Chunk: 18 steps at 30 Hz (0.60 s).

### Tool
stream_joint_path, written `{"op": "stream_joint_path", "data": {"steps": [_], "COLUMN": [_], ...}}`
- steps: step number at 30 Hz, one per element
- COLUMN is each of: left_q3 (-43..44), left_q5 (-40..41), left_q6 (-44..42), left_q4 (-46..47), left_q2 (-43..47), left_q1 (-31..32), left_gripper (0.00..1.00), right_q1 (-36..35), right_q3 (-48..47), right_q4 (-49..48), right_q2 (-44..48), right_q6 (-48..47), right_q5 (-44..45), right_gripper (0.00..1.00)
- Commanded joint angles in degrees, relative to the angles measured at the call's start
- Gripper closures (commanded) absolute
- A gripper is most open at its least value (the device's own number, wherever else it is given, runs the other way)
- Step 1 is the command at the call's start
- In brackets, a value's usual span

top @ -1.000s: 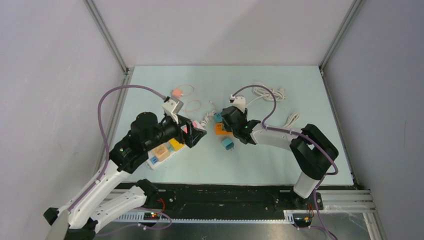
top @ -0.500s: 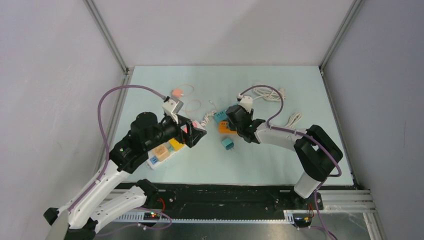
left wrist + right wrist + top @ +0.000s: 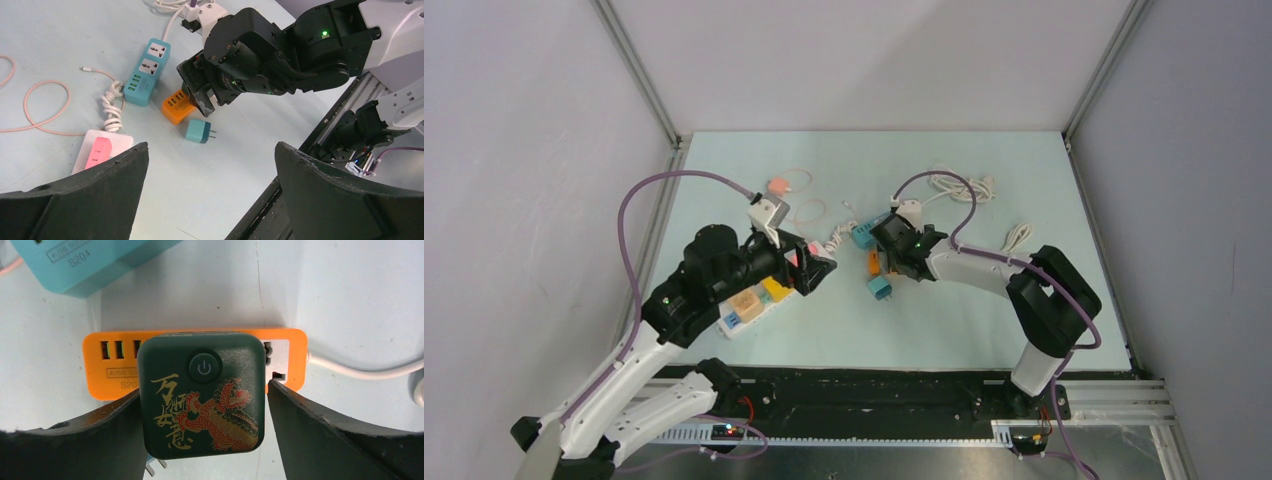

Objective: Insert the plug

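Sitting between right gripper fingers: green plug.

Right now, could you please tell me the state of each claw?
Left claw: open, holding nothing.
Right claw: either side of the dark green plug at the orange power strip; whether it grips cannot be told.

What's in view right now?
orange power strip: one, orange, mid-table
dark green plug: one, green with gold dragon, over the orange strip
teal power strip: one, teal, just beyond the orange one
teal adapter: one, teal, loose beside the orange strip
white power strip: one, white, holding plugs, left side
pink charger: one, pink, far left
white cords: two bundles, white, far right
left gripper: one, black, open
right gripper: one, black, flanking the dark green plug
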State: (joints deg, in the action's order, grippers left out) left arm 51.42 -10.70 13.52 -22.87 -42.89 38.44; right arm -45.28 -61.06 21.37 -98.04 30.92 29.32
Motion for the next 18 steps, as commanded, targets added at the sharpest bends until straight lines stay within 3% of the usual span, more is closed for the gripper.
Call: {"op": "stream_joint_path", "data": {"steps": [1,6,10,15,18], "left_q3": [-0.35,-0.59,-0.85,-1.03,-0.97], "left_q5": [0.06,0.22,0.34,0.27,0.25], "left_q6": [-0.25,-0.25,-0.25,-0.25,-0.16], "left_q4": [1.41,1.41,1.36,1.39,1.38], "left_q2": [1.33,2.18,2.77,3.07,3.0], "left_q1": [-0.34,-0.32,-0.36,-0.3,-0.35], "left_gripper": [0.02,0.02,0.02,0.02,0.02], "right_q1": [-0.23,0.59,2.08,3.51,3.84], "right_q3": [-3.83,-5.91,-6.0,-6.3,-6.48], "right_q4": [8.79,8.85,8.07,8.37,8.56], "right_q2": [0.64,2.1,3.82,3.54,2.52], "right_q6": [-3.23,-3.33,-2.75,-2.75,-3.23], "right_q5": [1.06,-3.2,-8.43,-11.96,-13.32], "right_gripper": [0.14,0.12,0.18,0.34,0.48]}}
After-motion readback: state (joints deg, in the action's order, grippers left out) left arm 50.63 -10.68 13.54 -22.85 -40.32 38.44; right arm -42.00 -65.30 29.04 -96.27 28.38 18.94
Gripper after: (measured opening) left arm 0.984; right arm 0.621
